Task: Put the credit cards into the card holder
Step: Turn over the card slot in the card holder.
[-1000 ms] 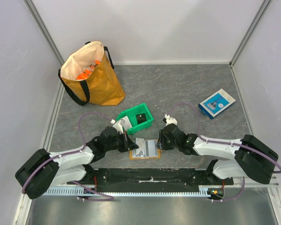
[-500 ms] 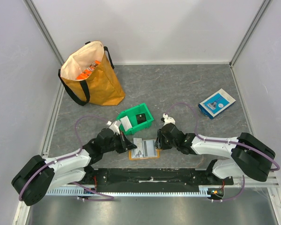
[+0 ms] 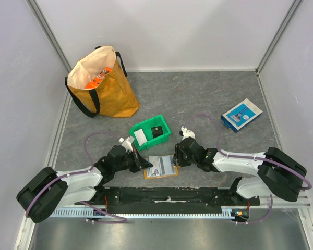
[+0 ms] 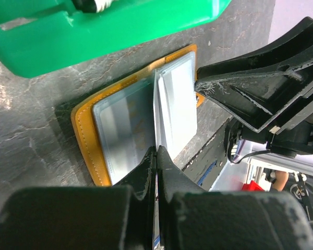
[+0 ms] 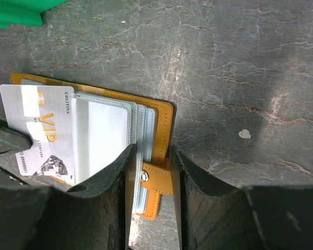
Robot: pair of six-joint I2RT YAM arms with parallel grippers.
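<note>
The orange card holder lies open near the front edge, clear sleeves up. My left gripper is shut on a white VIP credit card. It holds the card over the holder's left sleeves. In the left wrist view the card shows edge-on between my shut jaws, above the holder. My right gripper grips the holder's right edge at the snap tab. In the top view it sits at the holder's right side. More cards, one white and one black, lie in the green bin.
The green bin stands just behind the holder. It also shows in the left wrist view. A big orange tote bag stands at the back left. A blue-and-white flat box lies at the right.
My left gripper has hardly moved with the card in it, and the card is still over the holder. The right gripper has hardly moved.
</note>
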